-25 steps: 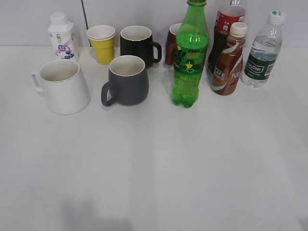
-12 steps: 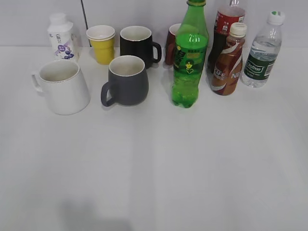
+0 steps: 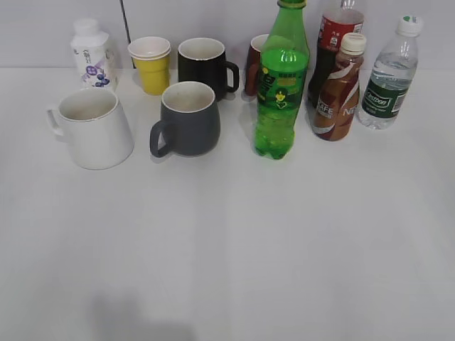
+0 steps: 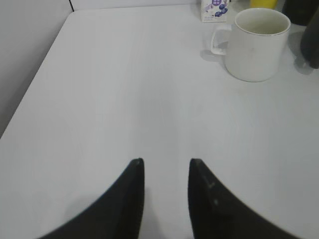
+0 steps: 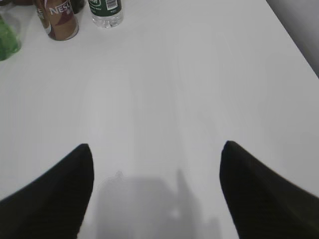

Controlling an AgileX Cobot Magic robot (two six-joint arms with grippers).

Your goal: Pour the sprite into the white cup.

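Observation:
The sprite (image 3: 282, 85), a tall green bottle with a green and yellow label, stands upright at the back middle of the table. Its green base shows at the left edge of the right wrist view (image 5: 6, 37). The white cup (image 3: 92, 131) stands upright at the left with its handle to the left, and it also shows in the left wrist view (image 4: 256, 45). My left gripper (image 4: 166, 164) is open and empty over bare table, well short of the cup. My right gripper (image 5: 157, 145) is wide open and empty, far from the sprite. Neither gripper shows in the exterior view.
A grey mug (image 3: 186, 119) stands between cup and sprite. Behind are a small white bottle (image 3: 91, 53), yellow paper cup (image 3: 151, 65), black mug (image 3: 202, 67) and red cup (image 3: 254, 64). Right of the sprite stand a cola bottle (image 3: 338, 28), coffee bottle (image 3: 338, 92) and water bottle (image 3: 387, 78).

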